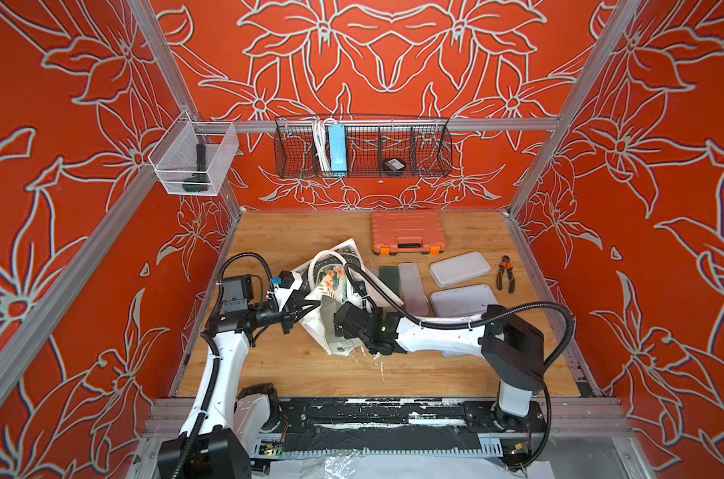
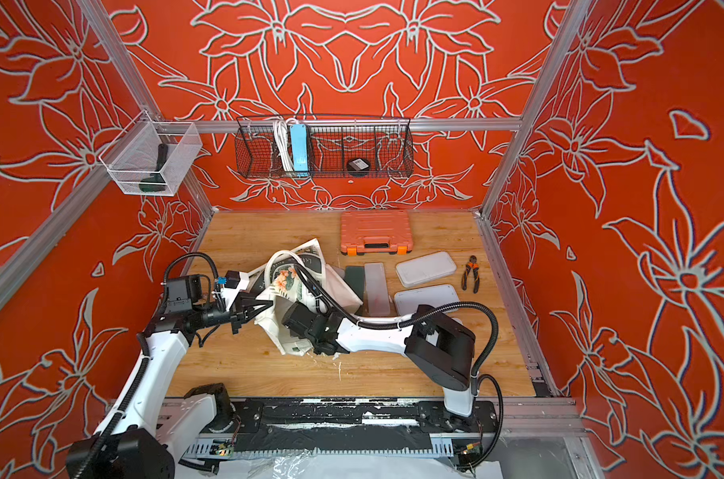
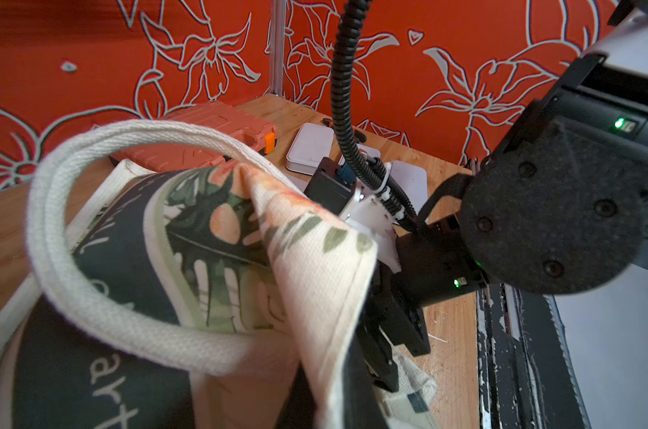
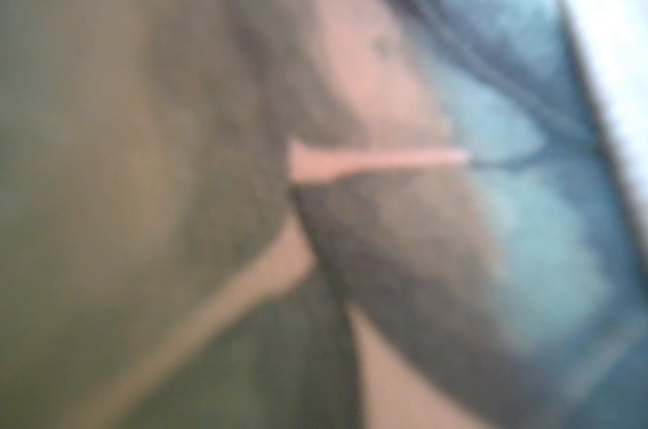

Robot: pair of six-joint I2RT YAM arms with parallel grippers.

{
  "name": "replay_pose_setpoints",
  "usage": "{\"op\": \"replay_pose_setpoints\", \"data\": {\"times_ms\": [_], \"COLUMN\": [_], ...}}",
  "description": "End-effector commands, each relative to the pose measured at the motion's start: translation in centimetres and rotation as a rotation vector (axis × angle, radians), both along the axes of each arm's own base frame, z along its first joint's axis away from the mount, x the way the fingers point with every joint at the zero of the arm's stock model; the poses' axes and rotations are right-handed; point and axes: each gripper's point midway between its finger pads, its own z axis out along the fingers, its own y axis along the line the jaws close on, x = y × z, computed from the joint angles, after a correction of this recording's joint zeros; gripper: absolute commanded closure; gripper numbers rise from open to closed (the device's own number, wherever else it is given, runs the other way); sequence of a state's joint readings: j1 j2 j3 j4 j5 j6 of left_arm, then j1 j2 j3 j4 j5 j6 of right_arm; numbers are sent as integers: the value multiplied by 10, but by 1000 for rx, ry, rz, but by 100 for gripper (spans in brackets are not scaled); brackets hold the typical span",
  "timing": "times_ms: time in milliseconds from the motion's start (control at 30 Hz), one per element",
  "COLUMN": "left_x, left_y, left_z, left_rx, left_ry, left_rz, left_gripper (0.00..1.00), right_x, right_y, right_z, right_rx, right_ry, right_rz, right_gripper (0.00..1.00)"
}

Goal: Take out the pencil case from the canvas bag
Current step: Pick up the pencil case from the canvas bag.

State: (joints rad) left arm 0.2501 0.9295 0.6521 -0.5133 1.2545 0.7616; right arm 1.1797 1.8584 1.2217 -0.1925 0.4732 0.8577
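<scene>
The right pincer [image 1: 345, 325] is sunk into the canvas bag [image 1: 331, 282] on the desk [image 1: 293, 373], jaws hidden, state not to be told. The bag's rim is pinched by the left pincer [image 1: 312, 307]. The pencil case, unseen, is judged inside; it must be gripped next.

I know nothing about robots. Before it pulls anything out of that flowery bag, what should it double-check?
1. Left gripper pinching the canvas bag at its rim: ok.
2. Right gripper inside the bag's mouth: ok.
3. Right gripper's jaws closed on the pencil case: cannot tell, cloth hides them.
4. Right wrist view sharp enough to guide: not ok, blurred.
5. Orange tool case apart from the bag: ok.
</scene>
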Motion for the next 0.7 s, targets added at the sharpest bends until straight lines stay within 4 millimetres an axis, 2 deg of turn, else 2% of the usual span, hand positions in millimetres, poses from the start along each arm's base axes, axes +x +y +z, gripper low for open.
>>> {"op": "replay_pose_setpoints", "data": {"times_ms": [0, 367, 667], "left_x": [-8, -9, -10], "left_y": [-5, -5, -5], "left_z": [2, 3, 2], "left_rx": [-39, -35, -38], "left_ry": [9, -3, -6], "left_rz": [-33, -33, -34], "left_gripper": [100, 100, 100], "right_x": [3, 7, 6], "right_y": [4, 19, 37], "right_z": [0, 1, -17], "right_rx": [-86, -124, -130], "right_ry": [-19, 13, 73], "right_rz": [25, 34, 53], "right_gripper": [2, 2, 2]}}
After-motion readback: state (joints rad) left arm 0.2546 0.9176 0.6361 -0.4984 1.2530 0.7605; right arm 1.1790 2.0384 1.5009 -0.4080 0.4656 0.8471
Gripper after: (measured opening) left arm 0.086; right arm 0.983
